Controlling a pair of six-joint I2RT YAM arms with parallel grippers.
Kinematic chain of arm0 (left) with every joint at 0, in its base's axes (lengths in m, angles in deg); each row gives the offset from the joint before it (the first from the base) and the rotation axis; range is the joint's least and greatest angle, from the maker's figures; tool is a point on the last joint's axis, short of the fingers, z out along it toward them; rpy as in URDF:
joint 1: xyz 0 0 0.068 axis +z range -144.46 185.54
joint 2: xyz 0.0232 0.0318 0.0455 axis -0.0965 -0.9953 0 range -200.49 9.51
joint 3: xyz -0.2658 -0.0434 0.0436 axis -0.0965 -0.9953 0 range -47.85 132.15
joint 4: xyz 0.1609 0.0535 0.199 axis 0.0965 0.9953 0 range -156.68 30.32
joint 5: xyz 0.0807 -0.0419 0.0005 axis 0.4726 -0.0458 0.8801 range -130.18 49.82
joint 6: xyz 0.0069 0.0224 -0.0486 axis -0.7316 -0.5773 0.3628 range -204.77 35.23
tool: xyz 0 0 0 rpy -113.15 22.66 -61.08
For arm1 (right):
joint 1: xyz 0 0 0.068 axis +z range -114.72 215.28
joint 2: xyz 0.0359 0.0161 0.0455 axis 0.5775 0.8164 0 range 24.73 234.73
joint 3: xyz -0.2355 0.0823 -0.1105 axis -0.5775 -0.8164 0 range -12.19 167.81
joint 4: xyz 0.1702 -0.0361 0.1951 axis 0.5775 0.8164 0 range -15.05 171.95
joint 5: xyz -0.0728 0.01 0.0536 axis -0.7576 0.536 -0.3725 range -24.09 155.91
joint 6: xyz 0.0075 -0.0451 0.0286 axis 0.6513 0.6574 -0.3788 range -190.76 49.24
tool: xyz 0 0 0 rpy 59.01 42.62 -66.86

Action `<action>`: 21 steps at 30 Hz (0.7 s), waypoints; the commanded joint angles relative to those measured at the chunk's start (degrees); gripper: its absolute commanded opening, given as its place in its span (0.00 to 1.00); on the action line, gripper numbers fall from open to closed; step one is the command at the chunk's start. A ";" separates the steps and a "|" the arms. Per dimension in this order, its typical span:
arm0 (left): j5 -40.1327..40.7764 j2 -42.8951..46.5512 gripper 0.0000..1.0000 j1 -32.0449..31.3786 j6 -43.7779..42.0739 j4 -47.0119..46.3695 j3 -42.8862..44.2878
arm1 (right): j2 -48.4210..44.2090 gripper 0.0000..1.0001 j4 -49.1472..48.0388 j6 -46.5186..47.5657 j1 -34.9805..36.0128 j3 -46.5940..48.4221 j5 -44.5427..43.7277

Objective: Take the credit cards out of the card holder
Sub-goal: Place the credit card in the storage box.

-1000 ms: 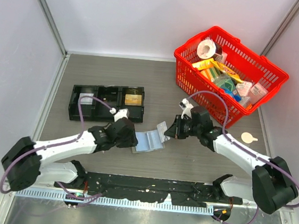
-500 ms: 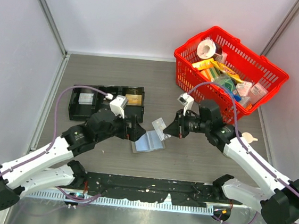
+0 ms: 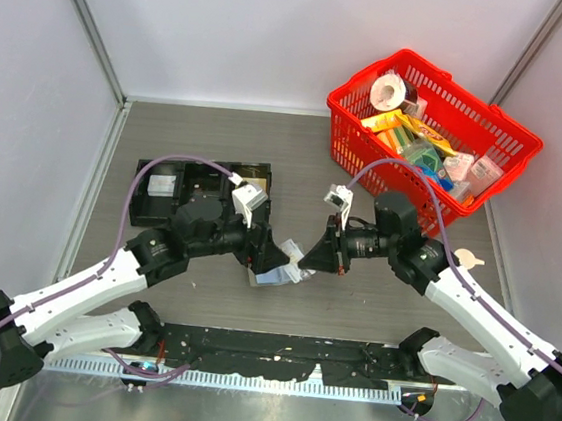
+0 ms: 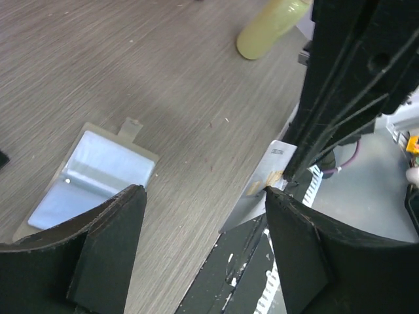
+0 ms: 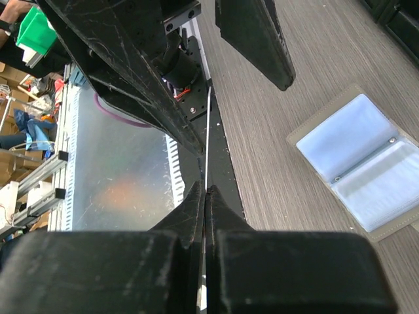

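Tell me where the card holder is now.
In the top view the card holder lies open near the middle of the table, beneath the open left gripper and just left of the right gripper holding a credit card.

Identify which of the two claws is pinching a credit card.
The right claw: its jaws are shut on a thin credit card, seen edge-on from its own wrist camera. The left claw stands open, gripping nothing.

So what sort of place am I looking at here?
Probably a robotics lab test cell: a left arm and right arm bolted at the edge of a wood-grain table, plain white panels closing it in, and a red basket of mixed props.
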 commanded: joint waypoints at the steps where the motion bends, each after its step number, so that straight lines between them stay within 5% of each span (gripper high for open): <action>1: -7.64 -0.93 0.71 0.19 -2.00 -4.54 1.91 | -1.25 0.01 -2.98 1.26 0.34 1.82 2.71; 9: -5.90 0.47 0.00 0.28 -0.25 -6.39 -0.28 | -1.69 0.07 -4.13 1.00 0.34 0.68 0.17; 16: 8.24 2.58 0.00 2.47 0.89 0.72 1.91 | -4.15 0.62 -1.76 0.47 0.34 0.23 -15.01; 21: 22.47 2.76 0.00 7.83 1.95 10.28 5.68 | -6.43 0.72 -1.40 -0.76 0.34 -1.34 -23.56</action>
